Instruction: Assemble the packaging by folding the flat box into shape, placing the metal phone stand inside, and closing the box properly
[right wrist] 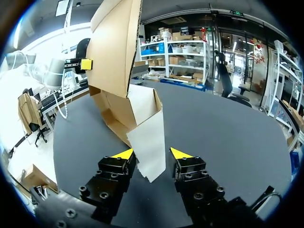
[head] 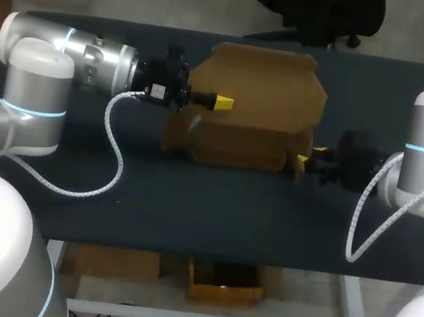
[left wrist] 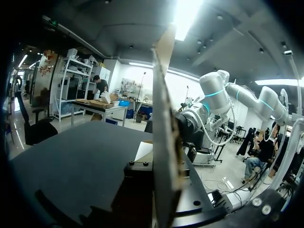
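Note:
A brown cardboard box (head: pixel 231 141) stands mid-table with its big lid (head: pixel 266 86) raised at the back. My left gripper (head: pixel 222 103) is shut on the lid's left part; in the left wrist view the lid (left wrist: pixel 164 142) shows edge-on, running down into the gripper. At the box's right end my right gripper (head: pixel 304 160) is open. A side flap (right wrist: pixel 147 137) hangs between its fingers (right wrist: pixel 124 153) without being pinched. Across the box, beside the lid (right wrist: pixel 114 47), the left gripper (right wrist: pixel 85 64) shows its yellow tip. No phone stand is in view.
The dark table (head: pixel 187 203) has bare surface in front of the box and to both sides. My right arm (left wrist: pixel 213 90) rises behind the lid in the left wrist view.

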### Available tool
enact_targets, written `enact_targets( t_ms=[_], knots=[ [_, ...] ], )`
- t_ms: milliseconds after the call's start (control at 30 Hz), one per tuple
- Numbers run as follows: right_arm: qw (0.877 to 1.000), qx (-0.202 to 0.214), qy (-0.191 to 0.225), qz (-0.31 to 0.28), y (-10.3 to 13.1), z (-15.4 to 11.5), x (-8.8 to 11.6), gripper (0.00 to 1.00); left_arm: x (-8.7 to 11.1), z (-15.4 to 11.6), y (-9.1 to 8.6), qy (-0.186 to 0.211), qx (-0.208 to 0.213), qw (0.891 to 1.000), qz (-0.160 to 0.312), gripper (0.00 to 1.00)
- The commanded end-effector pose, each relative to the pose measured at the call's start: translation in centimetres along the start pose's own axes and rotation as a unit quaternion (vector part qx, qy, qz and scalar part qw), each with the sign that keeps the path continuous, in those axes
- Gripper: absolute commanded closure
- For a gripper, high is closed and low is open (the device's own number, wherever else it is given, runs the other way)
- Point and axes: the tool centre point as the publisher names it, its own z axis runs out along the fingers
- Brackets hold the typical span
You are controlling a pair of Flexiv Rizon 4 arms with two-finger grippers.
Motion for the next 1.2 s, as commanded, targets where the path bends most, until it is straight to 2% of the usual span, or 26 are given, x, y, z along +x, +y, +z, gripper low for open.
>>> enact_targets(
  t_ms=[33, 200, 700, 1200],
  knots=[
    [1.000, 0.000, 0.001, 0.000, -0.2, 2.2, -0.1, 0.58, -0.1, 0.1, 0.3, 0.001, 0.001, 1.000, 0.000, 1.00],
    [1.000, 0.004, 0.003, 0.000, 0.1, 2.9, 0.7, 0.58, -0.1, 0.1, 0.3, 0.001, 0.001, 1.000, 0.000, 1.00],
    [1.000, 0.014, -0.021, 0.015, -0.5, 1.6, 4.1, 0.60, -0.1, 0.1, 0.3, 0.001, 0.001, 1.000, 0.000, 1.00],
    [0.998, 0.015, -0.035, 0.048, -1.5, 1.2, 5.6, 0.61, -0.1, 0.1, 0.3, 0.001, 0.001, 1.000, 0.000, 1.00]
  ],
)
